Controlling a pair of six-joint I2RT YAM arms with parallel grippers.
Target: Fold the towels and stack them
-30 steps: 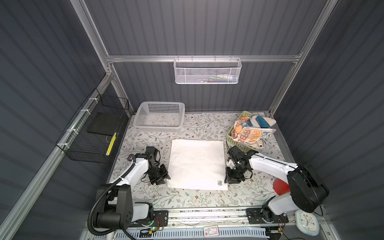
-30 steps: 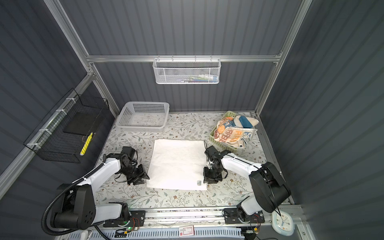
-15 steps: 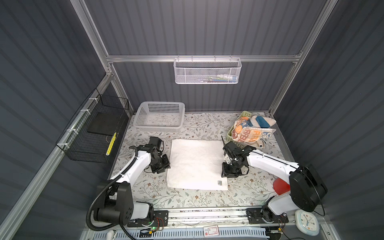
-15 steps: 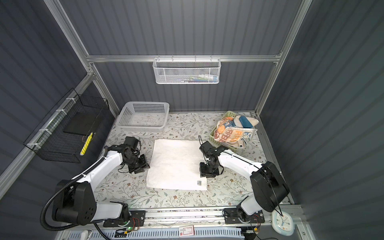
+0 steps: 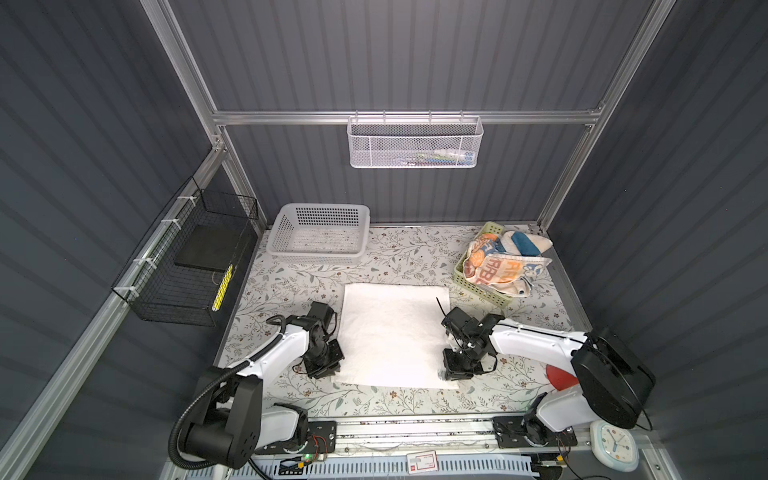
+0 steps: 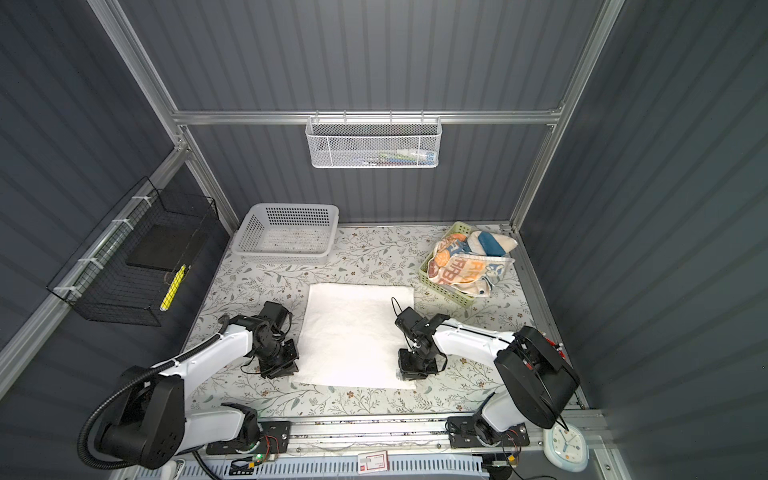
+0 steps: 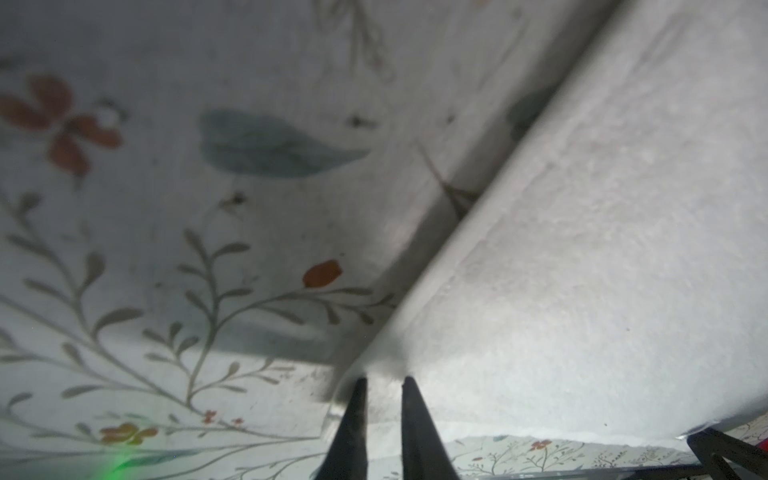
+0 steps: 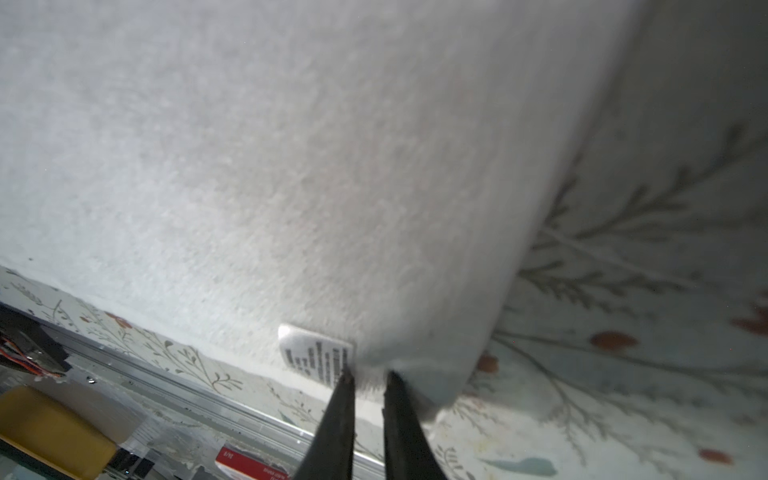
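Plain white terry towel (image 5: 392,332), flat on flower-patterned desk (image 5: 399,257): soft, light, limp (likely sags mid-span); L pincer (image 7: 383,381) & R pincer (image 8: 370,375) each parted at a near corner.

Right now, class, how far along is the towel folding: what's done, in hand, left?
Done: the white towel lies spread flat. In hand: nothing; the left gripper and right gripper are parted at its near corners. Left: every fold, plus the coloured towels heaped in the green basket.
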